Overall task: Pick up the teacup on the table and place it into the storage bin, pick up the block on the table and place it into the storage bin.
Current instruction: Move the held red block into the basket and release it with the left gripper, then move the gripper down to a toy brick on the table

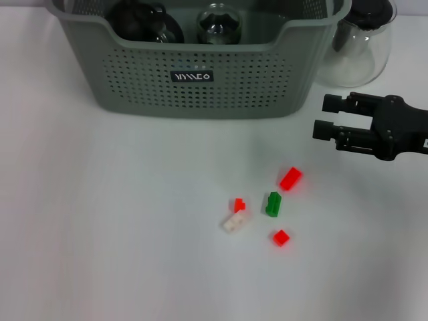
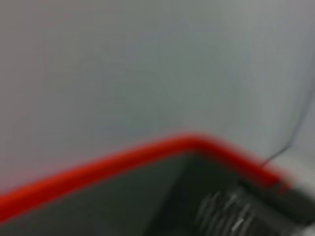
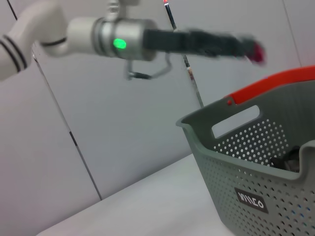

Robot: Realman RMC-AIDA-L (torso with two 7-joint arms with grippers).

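The grey-green storage bin [image 1: 194,73] stands at the back of the table; it also shows in the right wrist view [image 3: 246,172]. Two glass vessels sit inside it, a dark one [image 1: 144,23] and a round clear one [image 1: 219,23] that may be the teacup. Loose blocks lie on the table: red [image 1: 291,178], green [image 1: 273,204], white with a red piece [image 1: 235,217], and small red [image 1: 281,237]. My right gripper [image 1: 324,117] hovers open and empty, right of the bin and above the blocks. My left arm [image 3: 147,42] is raised high, its end blurred.
A clear glass carafe [image 1: 358,47] with a dark lid stands right of the bin, just behind my right gripper. The red-rimmed side of the bin shows in the left wrist view [image 2: 147,152]. A grey panelled wall lies beyond.
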